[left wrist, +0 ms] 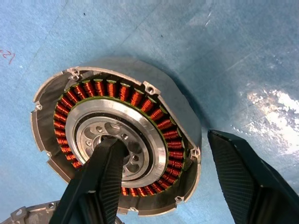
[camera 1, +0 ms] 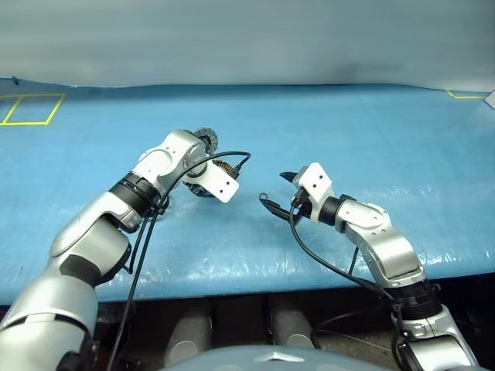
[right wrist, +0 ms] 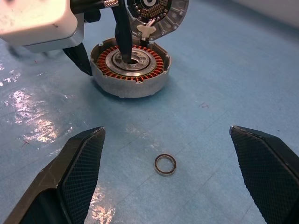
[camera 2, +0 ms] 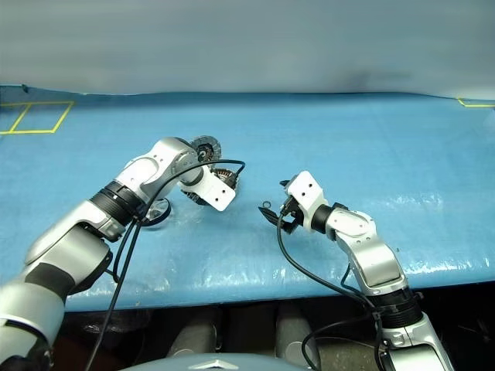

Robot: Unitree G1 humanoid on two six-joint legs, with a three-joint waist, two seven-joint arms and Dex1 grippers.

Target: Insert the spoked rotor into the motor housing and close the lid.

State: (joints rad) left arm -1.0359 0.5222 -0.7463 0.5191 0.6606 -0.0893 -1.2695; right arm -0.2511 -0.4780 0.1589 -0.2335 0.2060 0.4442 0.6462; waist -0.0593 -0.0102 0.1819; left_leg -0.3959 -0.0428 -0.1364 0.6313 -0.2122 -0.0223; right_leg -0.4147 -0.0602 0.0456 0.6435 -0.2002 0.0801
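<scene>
The left tool point(right wrist: 100, 58) straddled the housing point(right wrist: 130, 70) wall, one finger in its centre, jaws apart. The right tool point(right wrist: 166, 175) stood wide over a small ring point(right wrist: 165, 164). The lid point(right wrist: 156, 14) stood raised.

Both head eyes look forward and down over the blue table point(camera 1: 371, 124). The left wrist camera sits close above the motor housing point(left wrist: 117, 140) (the right wrist, farther off, shares it).
</scene>
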